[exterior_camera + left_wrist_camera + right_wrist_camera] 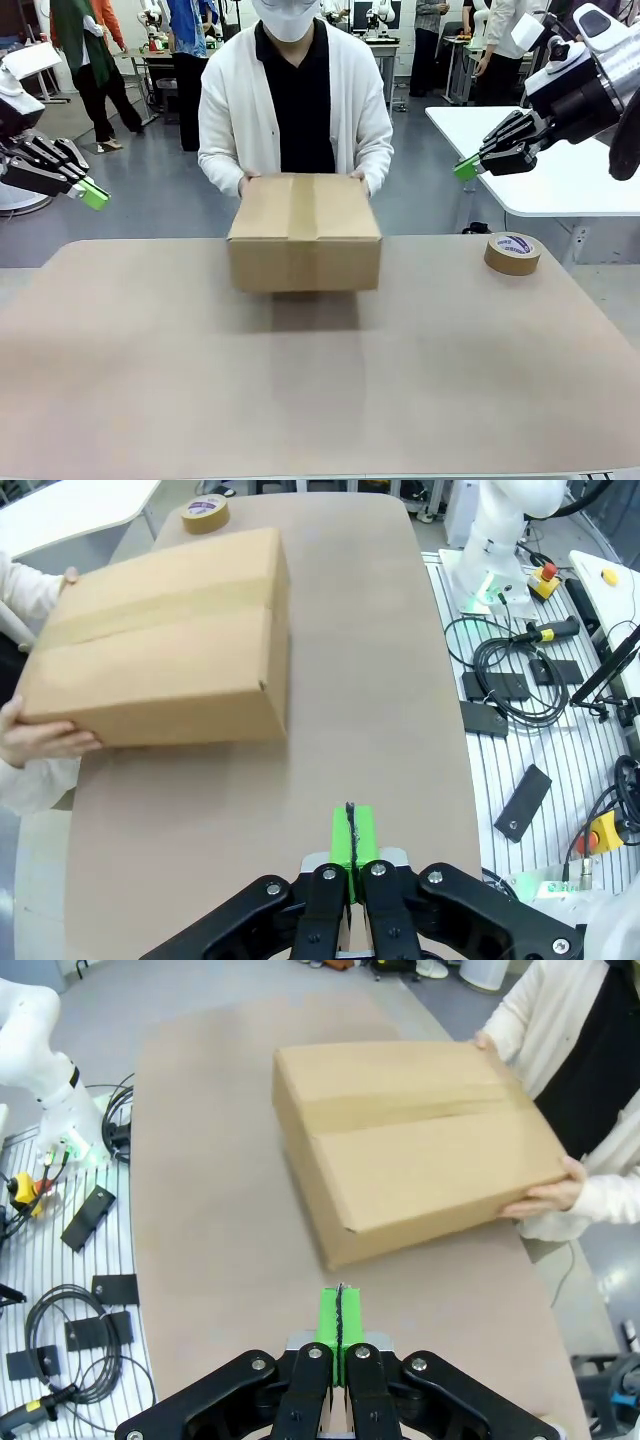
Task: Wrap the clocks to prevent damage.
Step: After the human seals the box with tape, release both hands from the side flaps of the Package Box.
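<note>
Standing at the far edge of the table, a person in a white cardigan holds a sealed brown cardboard box with one hand at each of its far corners; the box sits near the middle of the far edge, its bottom looking slightly lifted above a shadow on the tabletop, though whether it touches the surface cannot be told; a strip of brown tape runs along its top seam; no bubble-wrap bundle of clocks is to be seen, and what the box contains cannot be told; a brown tape roll lies flat near the far right corner of the table, well apart from the box; the left gripper hangs above the table's left edge with its green pads pressed together on nothing; the right gripper hangs above the far right corner, likewise closed and empty, pointing towards the box.
</note>
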Controlling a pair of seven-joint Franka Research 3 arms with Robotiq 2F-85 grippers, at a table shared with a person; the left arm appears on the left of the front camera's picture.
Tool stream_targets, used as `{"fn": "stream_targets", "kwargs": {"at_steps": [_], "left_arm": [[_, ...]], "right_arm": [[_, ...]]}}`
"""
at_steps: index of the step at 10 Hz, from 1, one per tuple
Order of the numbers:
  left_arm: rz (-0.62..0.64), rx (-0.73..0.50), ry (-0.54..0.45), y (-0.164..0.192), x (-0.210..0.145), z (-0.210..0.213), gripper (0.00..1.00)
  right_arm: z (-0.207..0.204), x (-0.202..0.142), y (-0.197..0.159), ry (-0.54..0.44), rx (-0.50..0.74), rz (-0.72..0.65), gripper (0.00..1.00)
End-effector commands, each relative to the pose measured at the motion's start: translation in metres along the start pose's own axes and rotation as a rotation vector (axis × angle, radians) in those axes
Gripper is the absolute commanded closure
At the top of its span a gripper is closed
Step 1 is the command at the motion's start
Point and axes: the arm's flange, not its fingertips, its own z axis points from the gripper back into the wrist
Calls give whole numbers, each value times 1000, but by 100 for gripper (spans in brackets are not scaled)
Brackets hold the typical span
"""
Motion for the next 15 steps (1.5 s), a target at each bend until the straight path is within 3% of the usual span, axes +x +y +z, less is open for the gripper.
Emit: {"fn": "stream_targets", "kwargs": {"at_steps": [1, 2, 3, 4, 5, 6, 13, 14, 15], "left_arm": [[-16, -6, 14, -7, -2, 6, 100], [-15, -8, 11, -7, -2, 11, 40], [-3, -9, -16, -7, -2, 15, 40], [1, -5, -27, -10, -2, 13, 0], [6, -3, -24, -9, -2, 15, 39], [8, -7, -22, -5, 1, 19, 0], [39, -17, -11, -3, 0, 16, 0], [64, -4, 2, -2, 2, 19, 0], [188, 72, 66, -4, 7, 21, 0]], "right_arm": [[0, 0, 0, 0, 0, 0, 99], [-4, 2, 0, 29, -30, -38, 40], [-8, 3, -1, 46, -13, -43, 40], [-10, 2, 2, 64, 2, -33, 0], [-11, 3, 3, 80, 4, -31, 39], [-12, 4, 2, 83, 4, -44, 0], [-12, -2, 4, 97, 45, -29, 0], [-13, 2, 5, 117, 24, 3, 0], [-12, 0, 3, 75, 24, -19, 0]]}}
